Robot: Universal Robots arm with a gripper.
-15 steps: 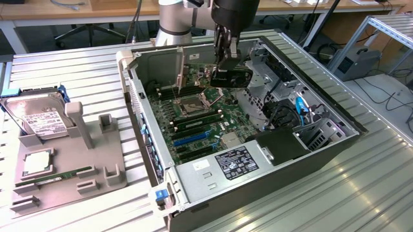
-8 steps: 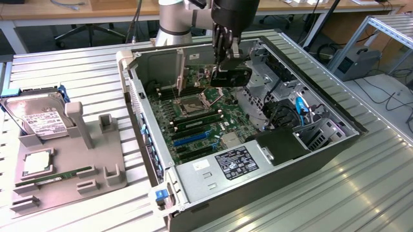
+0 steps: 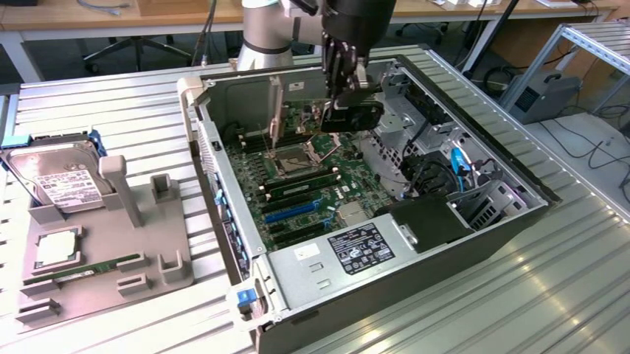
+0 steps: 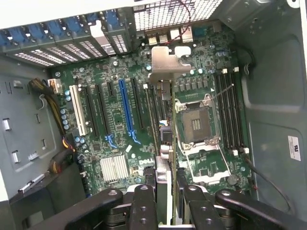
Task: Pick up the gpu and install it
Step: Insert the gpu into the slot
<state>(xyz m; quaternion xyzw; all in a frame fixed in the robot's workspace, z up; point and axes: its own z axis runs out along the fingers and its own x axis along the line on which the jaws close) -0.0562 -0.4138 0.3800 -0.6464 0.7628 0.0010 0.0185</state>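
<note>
The gpu (image 3: 295, 122) is a thin dark card with a silver bracket at one end. It hangs on edge inside the open computer case (image 3: 394, 280), above the motherboard (image 3: 325, 195). My gripper (image 3: 341, 109) reaches down from above and is shut on the card's upper edge. In the wrist view the gpu (image 4: 165, 96) shows edge-on between the black fingers (image 4: 144, 201), its bracket pointing toward the rear slot covers. The card hovers between the blue expansion slot (image 4: 125, 110) and the CPU socket (image 4: 196, 122), apart from the board.
A grey parts holder (image 3: 118, 221) stands at the exterior view's left with a hard drive (image 3: 64, 181), a CPU chip (image 3: 57, 247) and a green RAM stick (image 3: 84, 271). Drive cages and cables (image 3: 433, 169) crowd the case's right side. Case walls surround the motherboard.
</note>
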